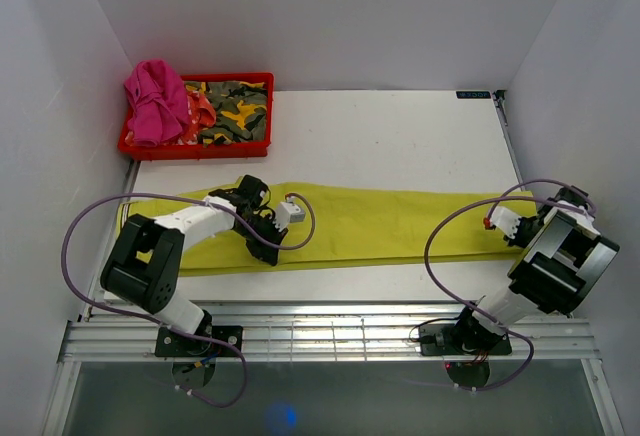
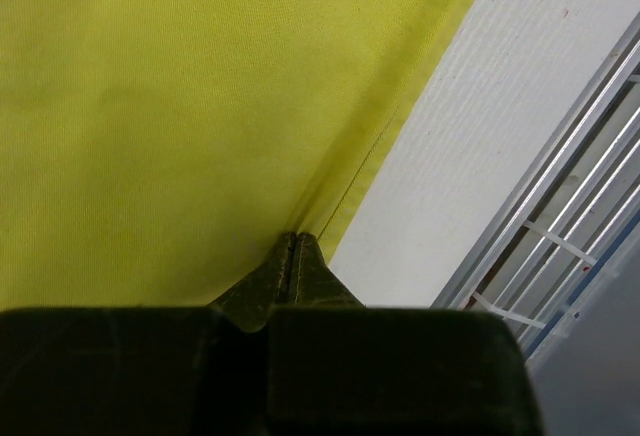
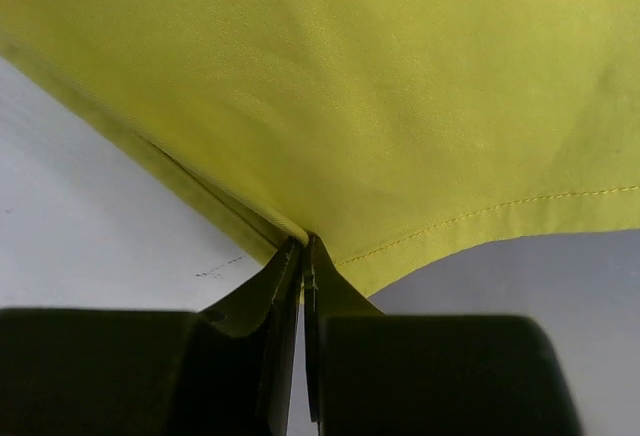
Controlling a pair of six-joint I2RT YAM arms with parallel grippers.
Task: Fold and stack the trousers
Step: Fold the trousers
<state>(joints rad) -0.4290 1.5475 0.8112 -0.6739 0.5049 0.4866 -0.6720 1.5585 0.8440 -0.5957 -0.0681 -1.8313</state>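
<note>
We have the trousers (image 1: pixel 390 226) lying as one long flat strip across the table (image 1: pixel 400 136), left to right, toward the near side. The left gripper (image 2: pixel 293 244) is pinched tight on the cloth's near edge toward the left end, and the right gripper (image 3: pixel 305 244) is pinched on the hem corner at the right end. We judge the cloth light, thin and limp, likely to sag between the two pinches and slide on the smooth top, so seams and hems look like the best hold since doubled cloth slips less.

White table (image 1: pixel 400 136), lime trousers (image 1: pixel 400 226) spread across, red bin (image 1: pixel 200 149) far-left corner
</note>
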